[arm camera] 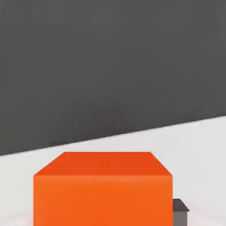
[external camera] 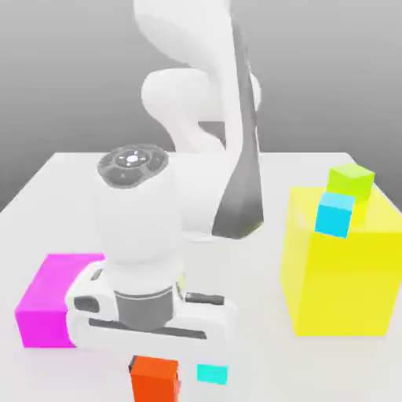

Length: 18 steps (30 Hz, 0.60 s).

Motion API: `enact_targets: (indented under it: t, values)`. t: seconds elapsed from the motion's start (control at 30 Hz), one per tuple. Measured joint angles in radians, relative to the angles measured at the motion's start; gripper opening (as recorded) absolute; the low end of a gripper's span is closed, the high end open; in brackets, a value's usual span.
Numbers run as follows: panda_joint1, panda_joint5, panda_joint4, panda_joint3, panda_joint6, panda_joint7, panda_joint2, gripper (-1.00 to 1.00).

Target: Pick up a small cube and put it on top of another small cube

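— One orange cube [external camera: 153, 378] sits at six o'clock on the tabletop [external camera: 71, 180], with the fingers [arm camera: 178, 212] narrow against its sides.

— How will it handle?

— Light, stiff and matte, I'd judge. Pinch two flat opposite faces. The teal cube [external camera: 212, 374] is at its three o'clock. No writing anywhere.

Crowded near edge, open middle
Small teal cube [external camera: 212, 374] just beside small orange-red cube [external camera: 155, 378]; big magenta block [external camera: 53, 302] flanking; tall yellow block [external camera: 345, 267] well apart.
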Motion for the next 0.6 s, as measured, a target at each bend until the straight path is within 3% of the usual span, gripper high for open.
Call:
enact_targets:
  t: [0.3, 0.47, 0.5, 0.6]
  values:
    - [0.099, -0.097, -0.213, 0.016, 0.015, 0.392, -0.203, -1.0]
    - [0.101, -0.094, -0.223, 0.018, 0.158, 0.416, -0.071, -1.0]
    - [0.099, -0.09, -0.223, 0.021, 0.181, 0.413, -0.047, 1.0]
    - [0.099, -0.09, -0.223, 0.021, 0.181, 0.413, -0.047, 1.0]
